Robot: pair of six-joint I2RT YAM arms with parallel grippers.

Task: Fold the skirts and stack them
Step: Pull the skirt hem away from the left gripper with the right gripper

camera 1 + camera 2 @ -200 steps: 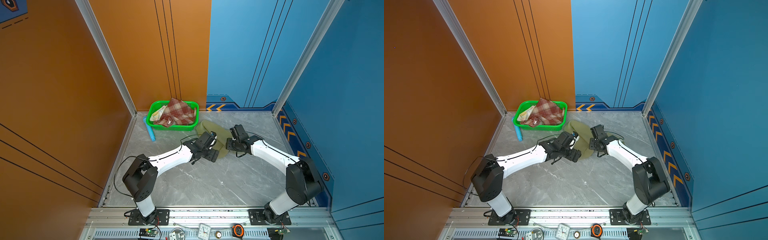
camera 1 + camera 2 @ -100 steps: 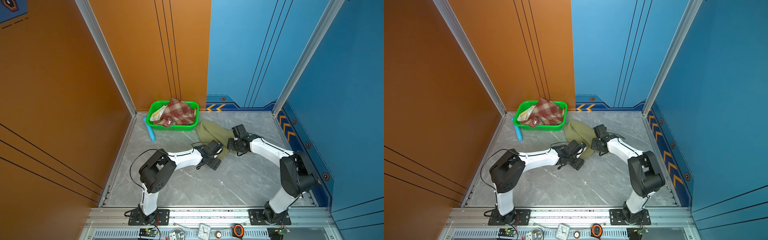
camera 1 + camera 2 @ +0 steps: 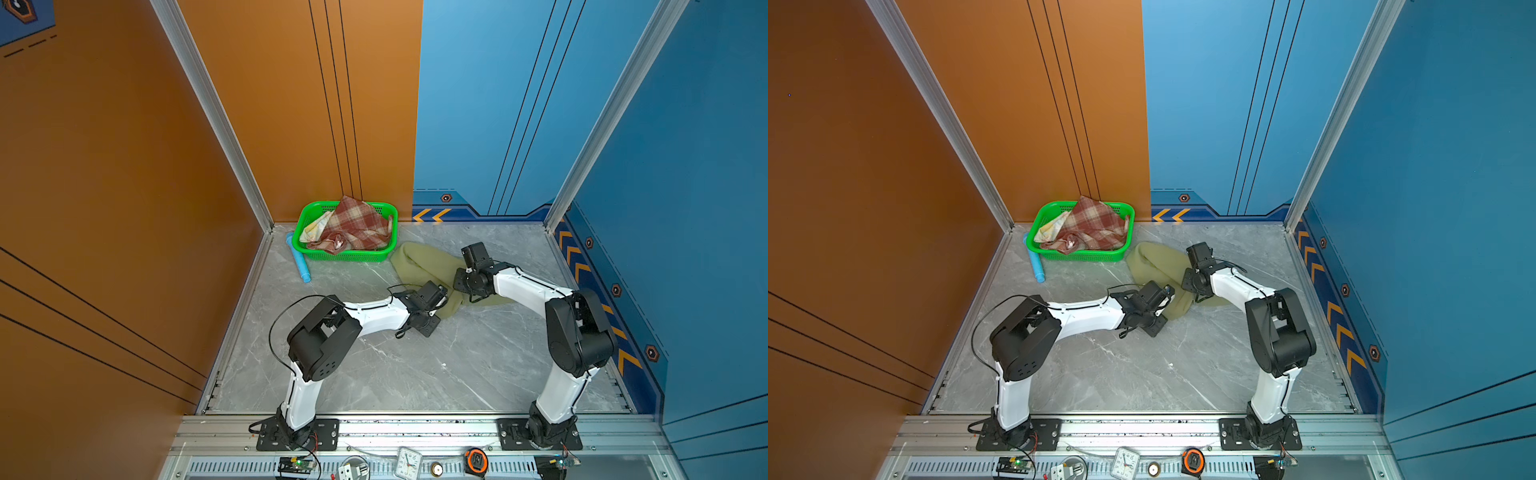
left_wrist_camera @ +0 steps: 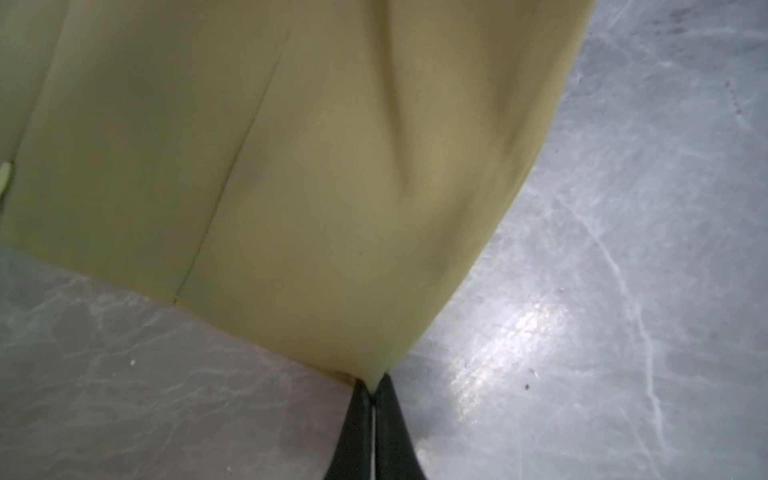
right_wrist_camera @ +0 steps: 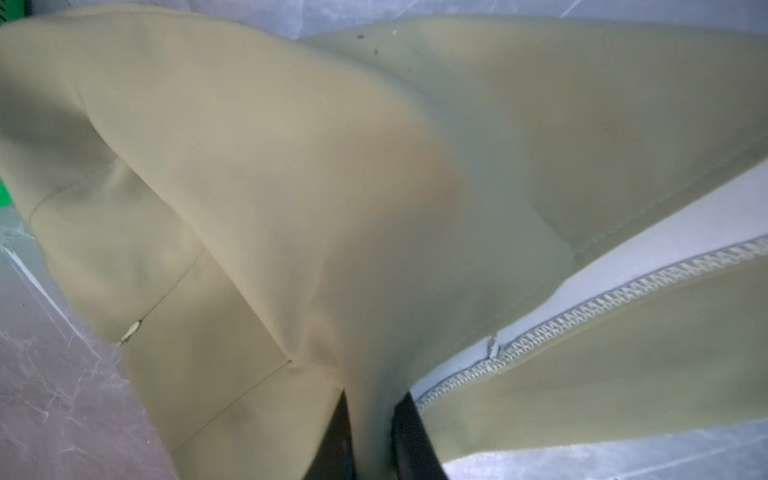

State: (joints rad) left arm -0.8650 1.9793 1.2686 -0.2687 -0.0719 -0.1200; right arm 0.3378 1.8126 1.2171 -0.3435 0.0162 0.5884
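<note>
The olive-green skirt [image 3: 424,264] [image 3: 1152,266] lies crumpled on the marble table, right of the basket, in both top views. My left gripper [image 3: 445,298] [image 4: 372,388] is shut on its near corner, the cloth pinched thin between the black fingertips. My right gripper [image 3: 460,286] [image 5: 370,401] is closing on a thicker fold of the same skirt [image 5: 291,166], beside a stitched hem. The plaid skirt [image 3: 355,226] [image 3: 1096,226] is heaped in the basket over a pale yellowish cloth [image 3: 313,226], too small to show a pattern.
The green mesh basket [image 3: 345,257] [image 3: 1079,257] stands at the back left against the orange wall. A light blue tube [image 3: 300,259] lies left of it. Walls close in the table on three sides. A clock [image 3: 408,462] and tape measure [image 3: 476,460] sit on the front rail.
The left gripper has closed, and the right is still closing, on the olive-green skirt. The left gripper came down and nearer to its corner as the left elbow drew back. The right arm pulled in slightly.
</note>
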